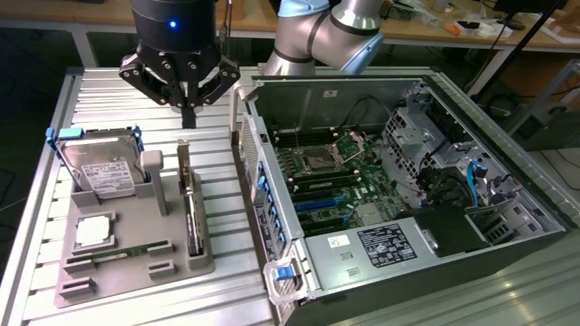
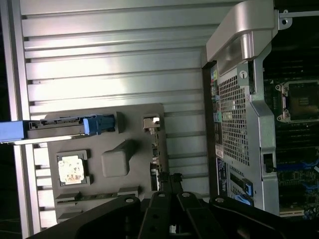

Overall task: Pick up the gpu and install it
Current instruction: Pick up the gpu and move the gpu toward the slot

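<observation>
The gpu (image 1: 189, 204) is a thin dark card standing on edge in a slot of the grey holder tray (image 1: 136, 272), with its silvery bracket end toward the back. My gripper (image 1: 189, 119) hangs above the gpu's back end, clear of it, its fingers pressed together and holding nothing. From the wrist view the gpu (image 2: 155, 147) appears edge-on just past my closed fingertips (image 2: 172, 180). The open computer case (image 1: 335, 85) lies at the exterior view's right, and its motherboard (image 1: 335, 170) is exposed.
On the same tray stand a silver hard drive (image 1: 100, 166) with blue rails, a square processor chip (image 1: 94, 232) and a narrow memory stick (image 1: 118, 255). A grey post (image 1: 152, 170) rises beside the gpu. The case's side wall (image 2: 239, 89) stands close to the tray.
</observation>
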Controlling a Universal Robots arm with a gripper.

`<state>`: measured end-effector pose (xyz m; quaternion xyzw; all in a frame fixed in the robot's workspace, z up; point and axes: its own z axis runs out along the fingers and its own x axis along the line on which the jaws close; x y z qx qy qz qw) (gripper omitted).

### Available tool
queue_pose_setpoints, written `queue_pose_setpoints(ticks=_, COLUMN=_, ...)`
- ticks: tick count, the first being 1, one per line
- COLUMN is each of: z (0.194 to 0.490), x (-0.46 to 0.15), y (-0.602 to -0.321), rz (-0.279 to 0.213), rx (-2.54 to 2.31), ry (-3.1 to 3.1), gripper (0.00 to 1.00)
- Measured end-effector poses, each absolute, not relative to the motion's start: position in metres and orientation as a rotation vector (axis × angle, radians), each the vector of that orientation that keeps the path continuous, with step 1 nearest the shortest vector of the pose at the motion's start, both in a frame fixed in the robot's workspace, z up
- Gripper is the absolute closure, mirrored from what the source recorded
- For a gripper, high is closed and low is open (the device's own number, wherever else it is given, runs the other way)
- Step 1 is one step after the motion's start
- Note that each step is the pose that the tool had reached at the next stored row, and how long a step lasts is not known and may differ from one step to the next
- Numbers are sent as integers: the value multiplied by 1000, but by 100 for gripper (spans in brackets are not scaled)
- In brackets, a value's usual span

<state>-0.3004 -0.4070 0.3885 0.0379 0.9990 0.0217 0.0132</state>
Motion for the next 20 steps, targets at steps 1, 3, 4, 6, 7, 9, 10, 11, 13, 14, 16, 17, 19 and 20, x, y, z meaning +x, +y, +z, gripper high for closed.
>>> queue_pose_setpoints(ticks=1, z=388, x=-300, y=-407, rz=68, rx=118, ry=3112, gripper=89)
queue_pose_setpoints(ticks=3, z=388, x=-300, y=-407, rz=68, rx=118, ry=3112, gripper=89)
queue_pose_setpoints(ticks=4, z=388, x=-300, y=-407, rz=68, rx=118, ry=3112, gripper=89)
queue_pose_setpoints(ticks=6, z=388, x=-300, y=-407, rz=68, rx=118, ry=3112, gripper=89)
queue_pose_setpoints(ticks=7, z=388, x=-300, y=-407, rz=68, rx=118, ry=3112, gripper=89)
queue_pose_setpoints(ticks=9, z=388, x=-300, y=-407, rz=68, rx=118, ry=3112, gripper=89)
queue_pose_setpoints(ticks=10, z=388, x=-300, y=-407, rz=68, rx=118, ry=3112, gripper=83)
queue_pose_setpoints(ticks=11, z=388, x=-300, y=-407, rz=68, rx=118, ry=3112, gripper=77)
queue_pose_setpoints(ticks=13, z=388, x=-300, y=-407, rz=68, rx=118, ry=3112, gripper=71)
queue_pose_setpoints(ticks=14, z=388, x=-300, y=-407, rz=68, rx=118, ry=3112, gripper=64)
queue_pose_setpoints(ticks=16, z=388, x=-300, y=-407, rz=68, rx=118, ry=3112, gripper=58)
queue_pose_setpoints(ticks=17, z=388, x=-300, y=-407, rz=68, rx=118, ry=3112, gripper=58)
queue_pose_setpoints(ticks=19, z=388, x=-300, y=-407, rz=68, rx=118, ry=3112, gripper=58)
queue_pose_setpoints(ticks=20, z=388, x=-300, y=-407, rz=68, rx=118, ry=3112, gripper=58)
